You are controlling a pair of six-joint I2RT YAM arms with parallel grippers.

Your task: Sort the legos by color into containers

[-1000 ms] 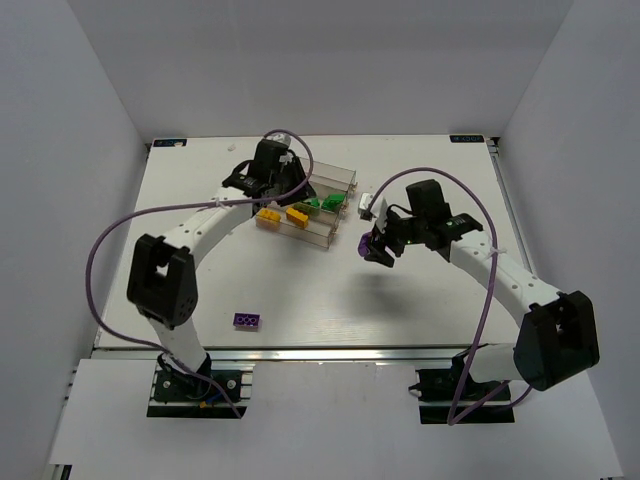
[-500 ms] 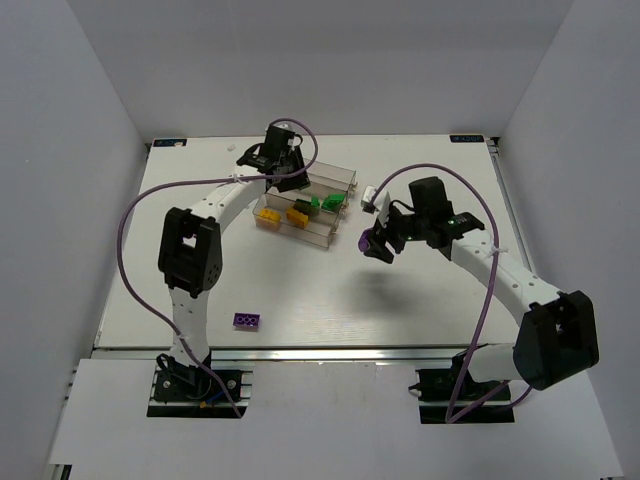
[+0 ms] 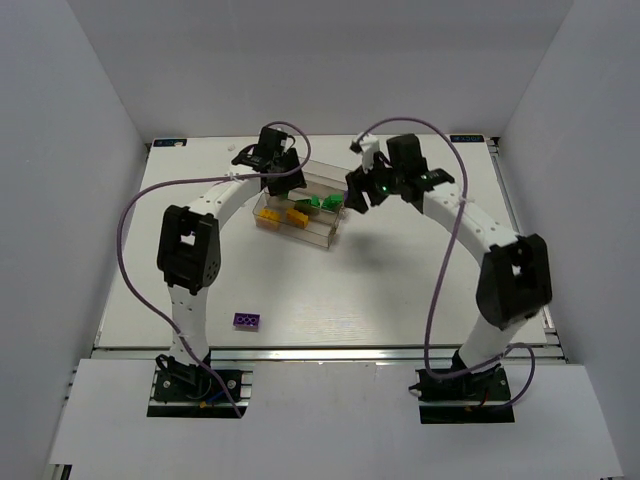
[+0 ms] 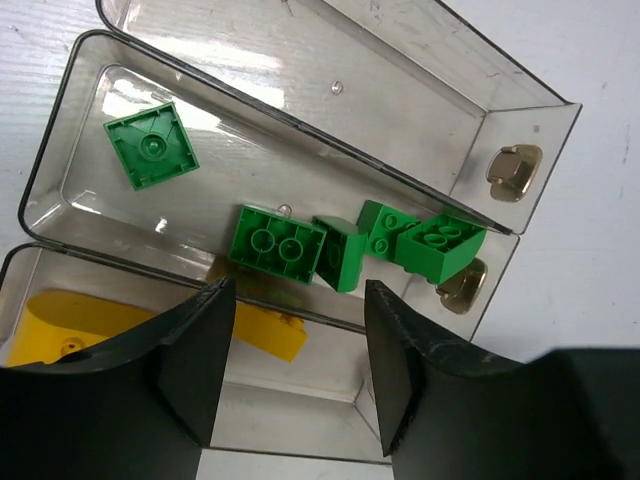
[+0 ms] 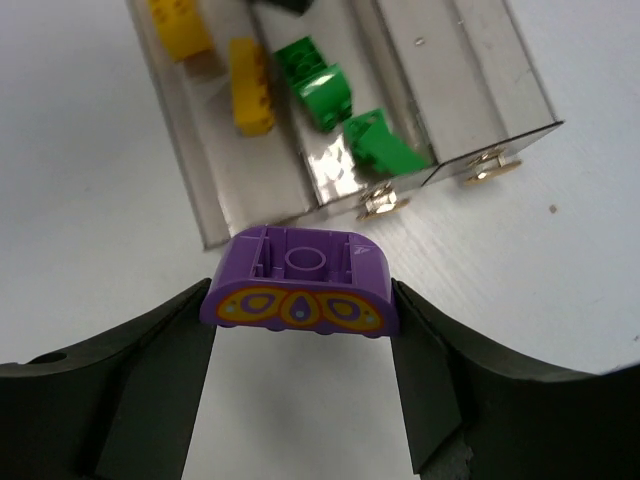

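Right wrist view alone reveals the right gripper (image 5: 300, 305) pinching a purple arched brick (image 5: 300, 285) by the clear bins (image 5: 500, 60); the left gripper (image 4: 297, 300) is spread above green bricks (image 4: 278, 243).

Lower left of the left wrist view: yellow lego (image 4: 262, 334) half hidden behind the dark fingers (image 4: 190, 365) of the left gripper (image 4: 297, 290), second yellow piece (image 4: 65, 325) cut off by the same finger. Containers (image 4: 400, 110) cropped at the top edge. Top edge of the right wrist view: yellow brick (image 5: 178, 25) sliced off, dark shape (image 5: 285, 5) beside it too cropped to identify. Purple lego (image 5: 300, 285) with end faces covered by the right gripper (image 5: 302, 300); in the overhead view, lost behind that gripper.
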